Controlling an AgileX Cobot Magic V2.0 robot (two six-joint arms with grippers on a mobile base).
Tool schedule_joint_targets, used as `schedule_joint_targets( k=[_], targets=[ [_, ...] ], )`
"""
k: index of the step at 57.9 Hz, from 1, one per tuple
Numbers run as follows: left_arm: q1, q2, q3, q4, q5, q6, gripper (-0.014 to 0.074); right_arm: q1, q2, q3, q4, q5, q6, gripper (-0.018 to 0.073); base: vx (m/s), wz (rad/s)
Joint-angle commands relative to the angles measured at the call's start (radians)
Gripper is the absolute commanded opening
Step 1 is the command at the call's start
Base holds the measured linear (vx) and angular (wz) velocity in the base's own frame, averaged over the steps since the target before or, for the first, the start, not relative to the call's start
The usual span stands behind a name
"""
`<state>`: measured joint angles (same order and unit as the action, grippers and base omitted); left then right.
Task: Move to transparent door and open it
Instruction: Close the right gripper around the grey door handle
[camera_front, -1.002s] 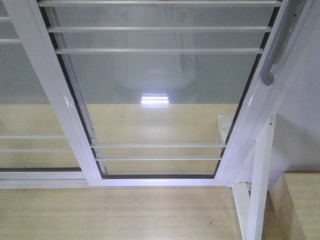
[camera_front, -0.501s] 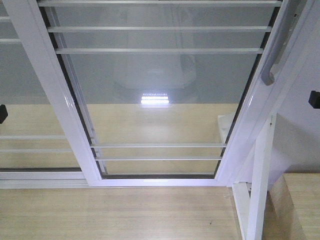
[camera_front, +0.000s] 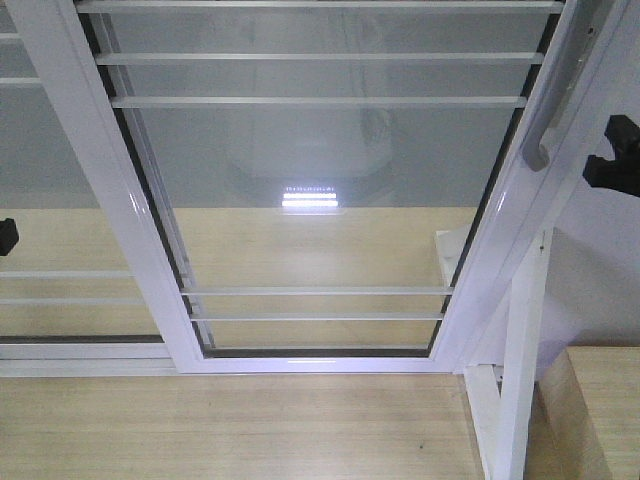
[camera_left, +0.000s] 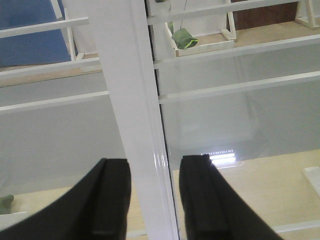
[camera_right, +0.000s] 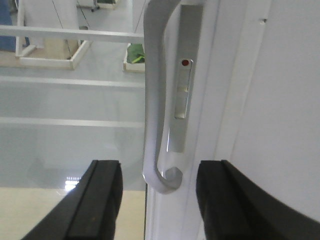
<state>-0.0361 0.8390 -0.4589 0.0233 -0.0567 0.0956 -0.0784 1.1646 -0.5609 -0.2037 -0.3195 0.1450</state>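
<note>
A pale wood floor (camera_front: 250, 425) meets a white post (camera_front: 522, 340) at right; farther off, a green object (camera_left: 184, 38), possibly cloth, rests on a low white rack (camera_left: 212, 46).

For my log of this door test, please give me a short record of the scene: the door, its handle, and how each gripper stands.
door: transparent door, clear glass, white frame, thin white horizontal bars
handle: curved silver-grey handle, not gripped
lock: small lock beside the handle, red dot showing
left gripper: left gripper, jaws open, white frame post seen between them
right gripper: right gripper, jaws open, one on each side of the handle's lower end
floor: wood floor
</note>
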Motion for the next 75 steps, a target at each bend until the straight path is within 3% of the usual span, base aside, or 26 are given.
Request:
schedule_joint_targets(
  k=[1, 33, 62, 75],
  targets=[
    [-0.005, -0.002, -0.034, -0.003, -0.081, -0.007, 0.0395, -0.003, 0.067, -0.068, -0.004, -0.182, 0.001, 0.0429, 0.00, 0.00],
    [-0.005, -0.002, -0.034, -0.003, -0.051, -0.007, 0.0395, -0.003, 0.440, -0.449, -0.027, -0.217, 0.007, 0.0429, 0.00, 0.00],
    [-0.005, -0.002, -0.034, -0.003, -0.043, -0.007, 0.0395, -0.003, 0.611, -0.618, -0.031, -0.217, 0.014, 0.0427, 0.00, 0.00],
    [-0.005, -0.002, -0.034, -0.003, -0.043, -0.007, 0.0395, -0.001, 0.624, -0.632, -0.171, -0.242, 0.167, 0.0427, 0.00, 0.00]
  ],
)
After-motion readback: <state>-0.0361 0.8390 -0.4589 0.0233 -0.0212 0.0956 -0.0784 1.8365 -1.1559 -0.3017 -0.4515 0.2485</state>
